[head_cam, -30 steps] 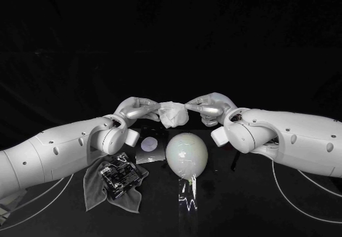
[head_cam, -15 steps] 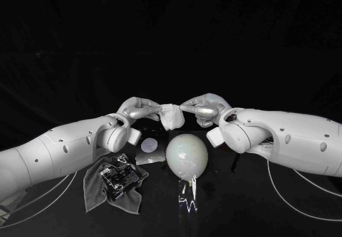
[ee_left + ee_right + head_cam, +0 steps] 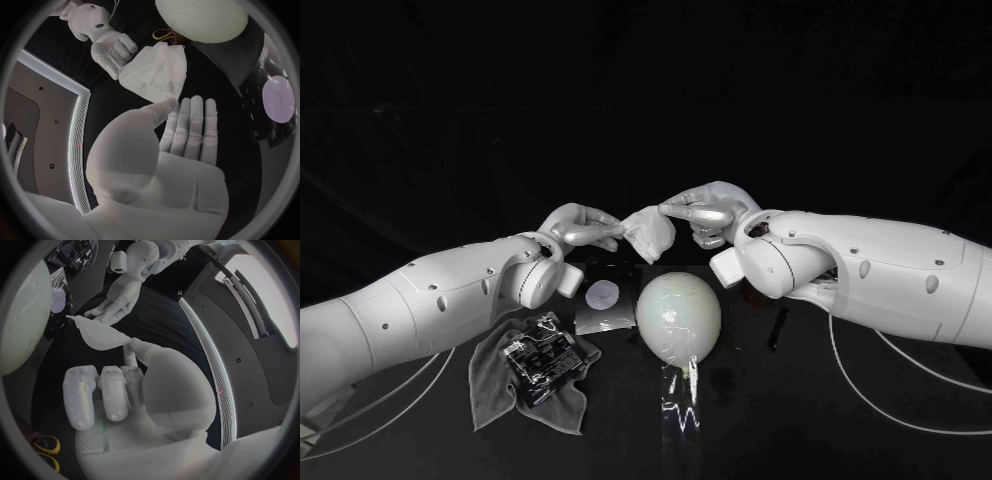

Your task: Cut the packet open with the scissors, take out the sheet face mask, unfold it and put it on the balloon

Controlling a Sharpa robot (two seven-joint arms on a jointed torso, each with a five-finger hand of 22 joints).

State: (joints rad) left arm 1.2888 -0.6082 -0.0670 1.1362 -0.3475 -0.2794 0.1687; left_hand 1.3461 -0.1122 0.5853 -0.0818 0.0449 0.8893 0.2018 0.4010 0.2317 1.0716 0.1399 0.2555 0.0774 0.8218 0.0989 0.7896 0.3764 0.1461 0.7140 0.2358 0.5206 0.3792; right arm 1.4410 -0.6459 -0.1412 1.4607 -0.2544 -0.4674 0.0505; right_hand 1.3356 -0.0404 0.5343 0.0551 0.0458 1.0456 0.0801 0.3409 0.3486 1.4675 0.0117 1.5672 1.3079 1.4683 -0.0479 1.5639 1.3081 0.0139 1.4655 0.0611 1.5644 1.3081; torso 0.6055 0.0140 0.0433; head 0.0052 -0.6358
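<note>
White and crumpled, the sheet face mask is hanging in the air, bunched into loose folds and stretched a little between the two hands. The left hand is pinching one edge of it between the thumb and a fingertip; in the left wrist view the rest of that hand's fingers are lying straight and close together below the pinch. The right hand is pinching the opposite edge, with its other fingers curling in toward the palm. The two hands are facing each other, near but not touching, with only the mask joining them.

Below both hands and nearer the robot, the pale, egg-shaped balloon is lying on the black table, apart from the mask, its narrow end pointing toward the robot. Just beside the balloon, on the left hand's side, the packet is lying flat, dark and glossy with a pale round patch on its face. Further along under the left forearm a grey cloth is lying rumpled, carrying a black object too dim to make out. On the right hand's side of the balloon, under the right arm, a slim dark object is lying on the table; what it is I cannot tell.
</note>
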